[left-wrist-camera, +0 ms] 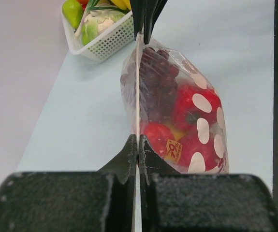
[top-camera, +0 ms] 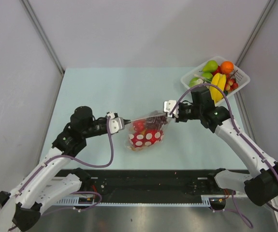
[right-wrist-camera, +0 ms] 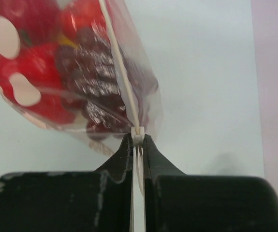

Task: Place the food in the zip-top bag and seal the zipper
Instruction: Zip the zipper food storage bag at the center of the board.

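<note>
The clear, soft plastic zip-top bag printed with cream-white dots (top-camera: pixel 147 137) hangs near the middle of the pale blue-green desk (top-camera: pixel 105 92), a little toward its near edge, strung between the two arms. The left gripper (left-wrist-camera: pixel 137 146) is pressed together on one end of the narrow whitish zipper strip (left-wrist-camera: pixel 138 87). The right gripper (right-wrist-camera: pixel 137 141) pinches the other end, its black fingers slightly apart with a small whitish zipper slider between them. The strip runs taut and straight between them.

Loading looks done. Inside the pouch, all below the strip, sit a dark purple grape bunch (left-wrist-camera: pixel 155 82), glossy red toy pieces (left-wrist-camera: pixel 184 116) and a sliver of something yellow (left-wrist-camera: pixel 177 131). In both wrist views the zipper reads as one thin line with no opening, so I judge the seal made or nearly so. The short stretches hidden inside the fingers cannot be checked. What remains is probably to set the bag down and let go. I cannot tell whether the bag's bottom touches the desk. A white lattice plastic basket (left-wrist-camera: pixel 107 41) at the far right corner holds other toy fruit, well apart from the bag.
</note>
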Available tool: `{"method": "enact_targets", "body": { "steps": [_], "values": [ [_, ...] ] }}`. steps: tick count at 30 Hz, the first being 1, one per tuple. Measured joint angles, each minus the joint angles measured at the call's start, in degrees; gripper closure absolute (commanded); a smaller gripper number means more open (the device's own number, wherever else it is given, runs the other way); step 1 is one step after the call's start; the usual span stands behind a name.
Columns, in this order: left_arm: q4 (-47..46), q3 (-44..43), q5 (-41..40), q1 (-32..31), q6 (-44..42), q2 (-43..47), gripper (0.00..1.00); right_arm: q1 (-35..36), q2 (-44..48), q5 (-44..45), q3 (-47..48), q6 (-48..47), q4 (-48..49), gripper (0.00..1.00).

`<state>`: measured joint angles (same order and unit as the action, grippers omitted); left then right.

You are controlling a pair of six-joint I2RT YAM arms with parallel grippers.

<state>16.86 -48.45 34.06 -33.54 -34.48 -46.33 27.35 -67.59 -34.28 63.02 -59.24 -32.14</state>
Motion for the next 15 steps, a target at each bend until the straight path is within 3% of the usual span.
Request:
{"method": "enact_targets", "body": {
  "steps": [15],
  "values": [
    [0.17,3.39,1.73,2.86,-1.66,2.75,1.00,-10.32,-2.10,-0.44,0.00,-8.35,-5.35,1.00]
  ]
}}
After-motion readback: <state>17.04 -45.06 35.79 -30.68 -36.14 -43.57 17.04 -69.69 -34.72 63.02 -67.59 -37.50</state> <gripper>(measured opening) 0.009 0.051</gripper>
